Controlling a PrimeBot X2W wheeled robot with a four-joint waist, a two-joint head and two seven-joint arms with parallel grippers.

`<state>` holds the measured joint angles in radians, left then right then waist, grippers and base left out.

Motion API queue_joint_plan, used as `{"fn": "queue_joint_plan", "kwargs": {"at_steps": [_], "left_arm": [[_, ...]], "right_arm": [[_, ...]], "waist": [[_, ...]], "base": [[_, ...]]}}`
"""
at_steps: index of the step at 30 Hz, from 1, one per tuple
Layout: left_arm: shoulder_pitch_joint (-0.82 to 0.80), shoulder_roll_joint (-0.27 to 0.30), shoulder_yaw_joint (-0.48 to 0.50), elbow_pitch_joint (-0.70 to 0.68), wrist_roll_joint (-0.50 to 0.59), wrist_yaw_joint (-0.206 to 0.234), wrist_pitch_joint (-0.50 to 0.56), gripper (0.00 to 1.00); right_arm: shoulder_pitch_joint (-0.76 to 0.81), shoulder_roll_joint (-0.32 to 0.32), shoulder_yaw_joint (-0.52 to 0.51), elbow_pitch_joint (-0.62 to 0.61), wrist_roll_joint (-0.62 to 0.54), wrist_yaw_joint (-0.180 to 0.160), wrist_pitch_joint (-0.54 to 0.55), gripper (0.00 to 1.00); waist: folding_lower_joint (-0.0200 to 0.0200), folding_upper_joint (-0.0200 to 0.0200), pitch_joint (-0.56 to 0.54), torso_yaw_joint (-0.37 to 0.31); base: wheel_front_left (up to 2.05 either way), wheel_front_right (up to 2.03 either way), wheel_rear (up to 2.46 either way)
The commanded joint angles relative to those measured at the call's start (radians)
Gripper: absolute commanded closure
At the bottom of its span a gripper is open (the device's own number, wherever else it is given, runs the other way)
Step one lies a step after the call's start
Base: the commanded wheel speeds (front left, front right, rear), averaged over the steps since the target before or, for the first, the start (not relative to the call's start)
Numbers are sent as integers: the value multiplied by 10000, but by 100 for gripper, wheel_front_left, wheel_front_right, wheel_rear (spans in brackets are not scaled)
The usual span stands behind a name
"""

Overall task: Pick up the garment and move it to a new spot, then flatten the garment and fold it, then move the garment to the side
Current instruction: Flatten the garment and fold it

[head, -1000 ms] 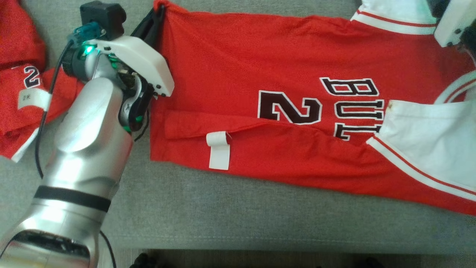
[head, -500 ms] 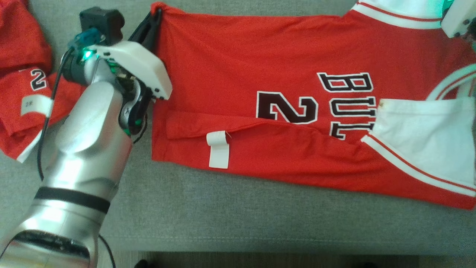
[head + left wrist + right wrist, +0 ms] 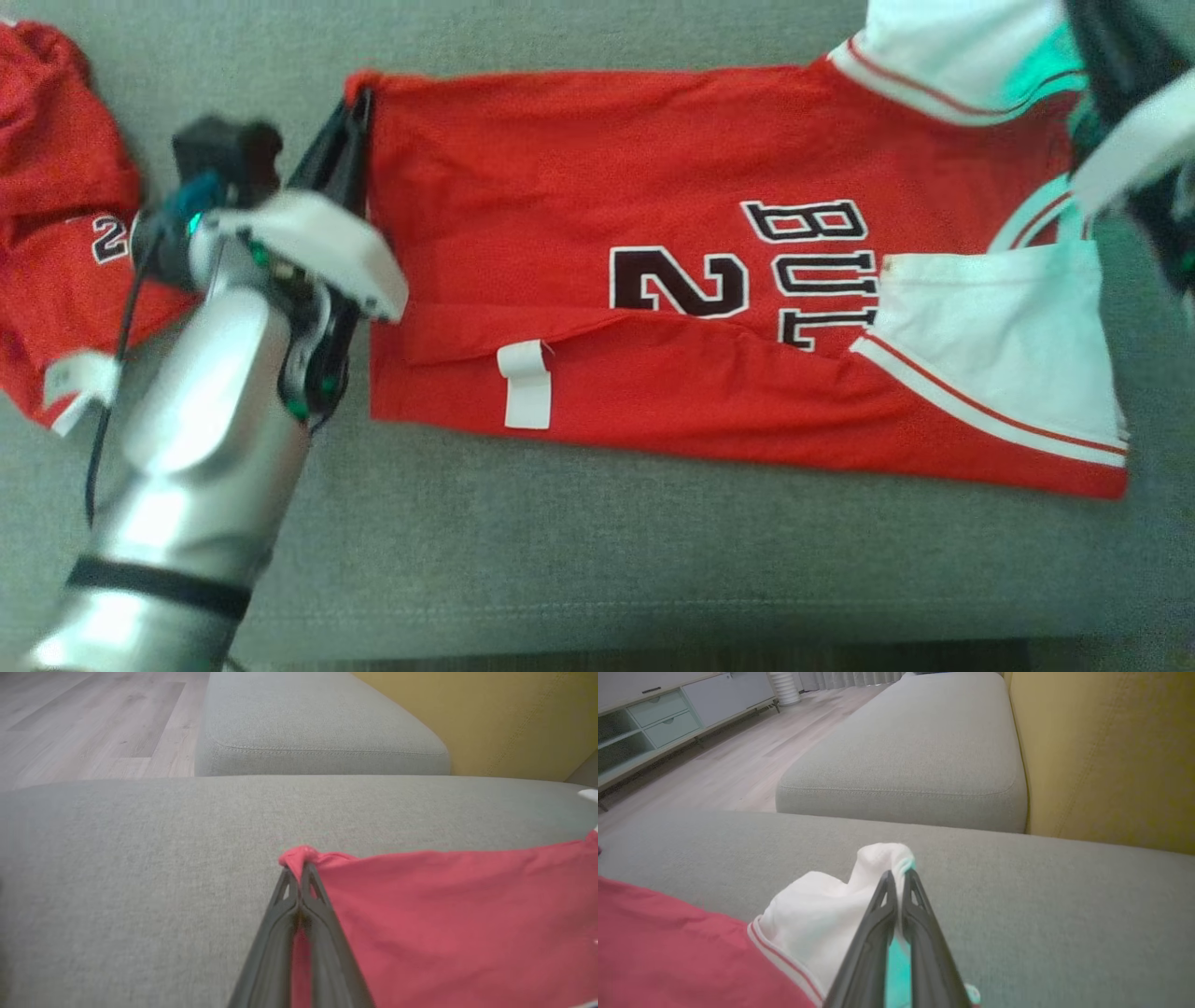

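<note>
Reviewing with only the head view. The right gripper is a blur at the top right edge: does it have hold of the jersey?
Observer: Yes. In the right wrist view the right gripper is shut on a bunched white part of the jersey.
Operator: And the left one?
Observer: Left wrist view: the left gripper is shut on the red corner, which pokes past its tips.
Operator: What lies behind the seat?
Observer: A yellow backrest and a second grey cushion.
</note>
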<state>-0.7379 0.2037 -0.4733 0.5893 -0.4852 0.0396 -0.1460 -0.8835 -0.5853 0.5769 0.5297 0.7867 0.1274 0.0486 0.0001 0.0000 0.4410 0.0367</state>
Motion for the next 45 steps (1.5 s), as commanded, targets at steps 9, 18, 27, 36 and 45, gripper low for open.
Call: {"fn": "queue_joint_plan", "kwargs": {"at_steps": [9, 18, 27, 36, 45], "left_arm": [[2052, 1003, 691, -1717, -348, 695, -275, 100], [3405, 1354, 905, -2885, -719, 1168, 165, 100], [4339, 1388, 728, -3354, -745, 1545, 386, 0], [5396, 1545, 802, -4638, 171, 2710, -693, 0], [6006, 1648, 758, -6481, 1293, 3630, -1058, 0]], "right_arm": [[3503, 245, -792, -1367, 64, 33, -1386, 100], [5694, 983, -2090, -2373, -588, 33, -1612, 100], [7438, 2056, -3310, -3244, -1499, 33, -1194, 0], [8657, 3227, -5182, -5523, -4055, 33, -1716, 0], [9051, 4313, -6082, -7394, -5845, 33, -956, 0]], "waist": [[-1, 0, -499, -607], [-1, 0, -598, -788], [-1, 0, -889, -869], [-1, 0, -1357, -911], [-1, 0, -1824, -836]], "base": [[0, 0, 0], [0, 0, 0], [0, 0, 0], [0, 0, 0], [0, 0, 0]]}}
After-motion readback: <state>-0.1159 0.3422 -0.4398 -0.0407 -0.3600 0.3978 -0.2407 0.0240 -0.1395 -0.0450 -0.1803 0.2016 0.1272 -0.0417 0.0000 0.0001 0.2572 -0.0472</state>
